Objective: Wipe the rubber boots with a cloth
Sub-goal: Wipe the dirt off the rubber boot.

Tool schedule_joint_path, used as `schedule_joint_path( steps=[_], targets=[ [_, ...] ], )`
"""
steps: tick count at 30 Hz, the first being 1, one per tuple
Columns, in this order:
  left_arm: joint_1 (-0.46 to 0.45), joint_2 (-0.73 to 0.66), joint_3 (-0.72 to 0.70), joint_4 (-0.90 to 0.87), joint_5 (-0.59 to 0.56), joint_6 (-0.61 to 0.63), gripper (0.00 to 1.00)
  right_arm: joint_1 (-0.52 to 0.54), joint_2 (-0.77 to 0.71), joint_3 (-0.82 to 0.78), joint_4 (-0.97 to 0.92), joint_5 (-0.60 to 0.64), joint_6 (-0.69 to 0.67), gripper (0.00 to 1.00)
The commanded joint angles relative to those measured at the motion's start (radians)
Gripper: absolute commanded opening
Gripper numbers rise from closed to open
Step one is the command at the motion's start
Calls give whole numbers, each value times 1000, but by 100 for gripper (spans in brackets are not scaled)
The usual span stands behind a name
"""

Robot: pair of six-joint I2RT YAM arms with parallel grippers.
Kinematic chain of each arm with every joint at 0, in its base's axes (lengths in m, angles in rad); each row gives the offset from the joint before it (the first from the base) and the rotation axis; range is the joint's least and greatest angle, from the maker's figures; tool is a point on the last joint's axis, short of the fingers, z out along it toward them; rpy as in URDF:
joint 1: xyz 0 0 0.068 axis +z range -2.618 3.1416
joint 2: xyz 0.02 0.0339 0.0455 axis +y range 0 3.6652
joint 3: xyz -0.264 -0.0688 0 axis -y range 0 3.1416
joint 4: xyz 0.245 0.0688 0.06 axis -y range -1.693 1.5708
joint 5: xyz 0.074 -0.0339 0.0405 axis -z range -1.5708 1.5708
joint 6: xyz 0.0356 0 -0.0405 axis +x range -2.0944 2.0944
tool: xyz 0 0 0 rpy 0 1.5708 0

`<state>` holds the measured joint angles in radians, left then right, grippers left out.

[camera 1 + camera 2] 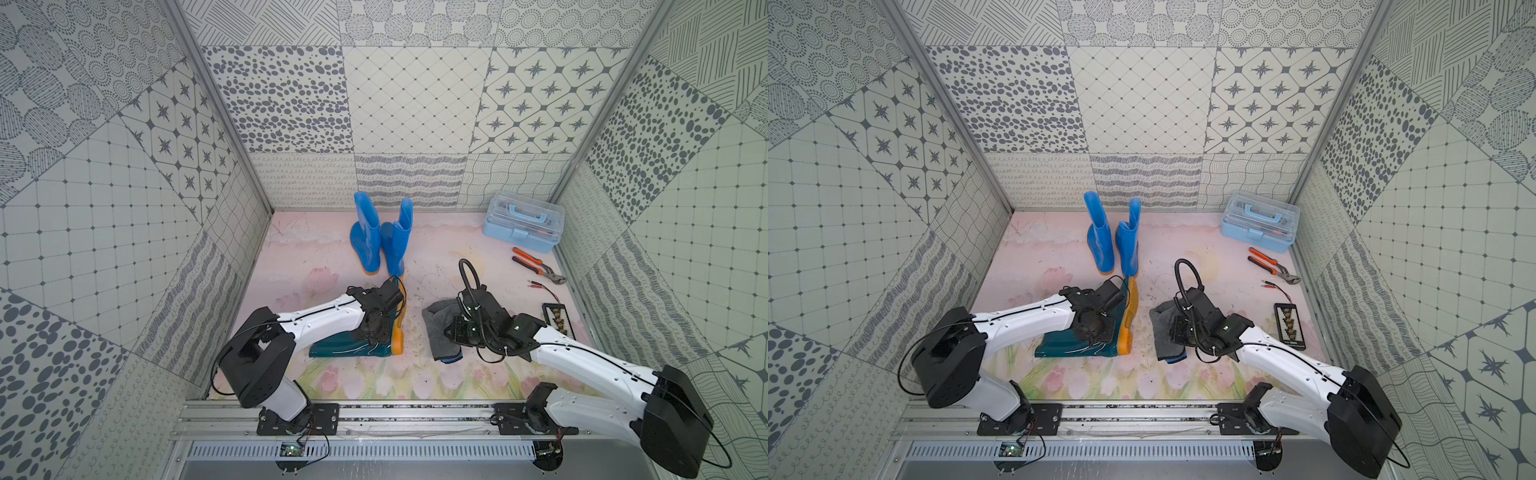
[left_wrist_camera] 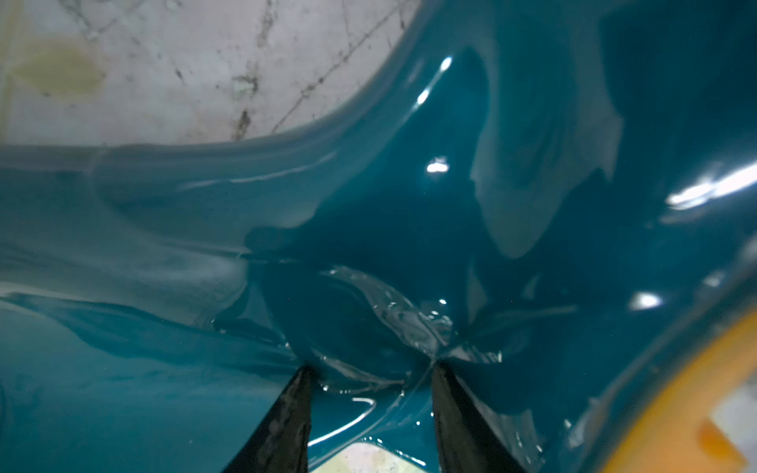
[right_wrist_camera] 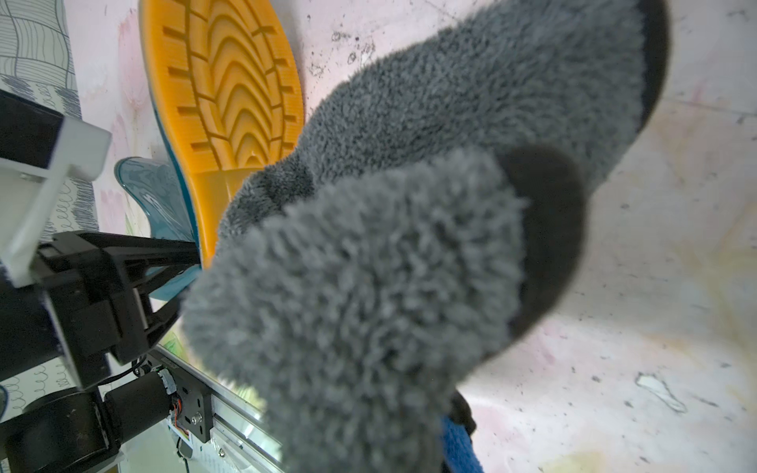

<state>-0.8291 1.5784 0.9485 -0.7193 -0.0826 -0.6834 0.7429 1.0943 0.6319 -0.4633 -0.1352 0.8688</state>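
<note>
Teal boot [image 1: 349, 347] lies sideways at lower centre, left gripper [image 2: 370, 367] pinching its rubber — right gripper [image 1: 451, 334], closed on the cloth [image 1: 436, 324] just right, should next bring it onto the sole.

In both top views I see a three-sided enclosure. The back wall [image 1: 415, 104], left wall [image 1: 104, 208] and right wall [image 1: 685, 187] carry white panels with grey patchwork patterns: dots, stars, grids, waves. Aluminium posts [image 1: 216, 104] mark the back corners. The floor [image 1: 316, 257], centre frame, is a pale pink flower-print sheet, scuffed. Lighting is even and diffuse. An aluminium rail [image 1: 415, 415] crosses the lower frame.
</note>
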Motion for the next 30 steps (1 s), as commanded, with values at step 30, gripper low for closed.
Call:
schedule_joint_path(
  steps=[30],
  targets=[
    [-205,56,284,221,109,-65,55,-200,-182,152,-308,52,-136,4]
  ],
)
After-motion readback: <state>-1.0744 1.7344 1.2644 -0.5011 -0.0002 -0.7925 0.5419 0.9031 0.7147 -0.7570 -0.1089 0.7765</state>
